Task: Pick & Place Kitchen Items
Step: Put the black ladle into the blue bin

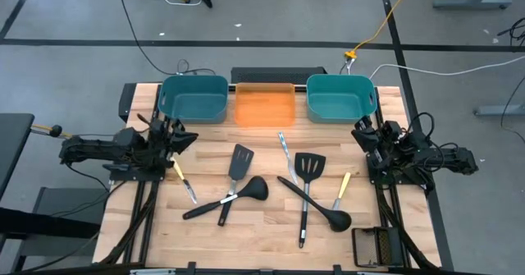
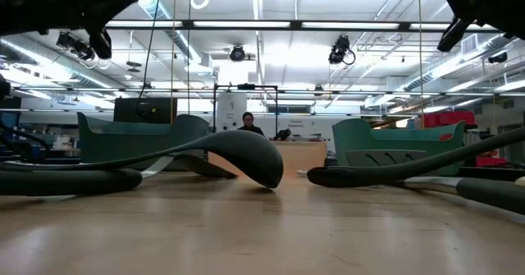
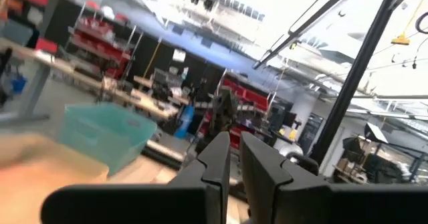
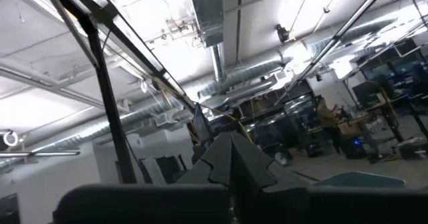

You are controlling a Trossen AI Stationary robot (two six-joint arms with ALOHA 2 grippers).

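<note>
From my overhead camera I see both arms parked at the table's side edges. The left gripper [image 1: 182, 137] sits at the left edge just in front of the left teal bin [image 1: 194, 98]; the right gripper [image 1: 361, 133] sits at the right edge beside the right teal bin [image 1: 341, 96]. An orange bin [image 1: 265, 105] stands between the two teal ones. All the utensils lie loose on the wooden table [image 1: 246, 234], none in a bin. A yellow-handled knife [image 1: 183, 180] lies just beside the left gripper. Toward the middle, a black slotted spatula [image 1: 236, 175] crosses a black ladle [image 1: 234, 196]. A silver knife [image 1: 285, 150] lies in front of the orange bin. Right of it, a second slotted spatula [image 1: 308, 185] crosses a second ladle [image 1: 316, 205], and another yellow-handled knife [image 1: 341, 190] lies near the right arm.

From table height, the near ladle's bowl [image 2: 246, 156] arches off the wood in the middle, dark handles stretch to both sides, and the teal bins rise behind. A person [image 2: 248, 124] stands far back in the room.

Through the left wrist camera, the left gripper's fingers [image 3: 217, 164] stand almost together with only a thin slit between them, holding nothing, and a teal bin [image 3: 103, 134] shows beyond.

Through the right wrist camera, the right gripper's fingers [image 4: 231, 160] are pressed together, empty, pointing up at the ceiling.
</note>
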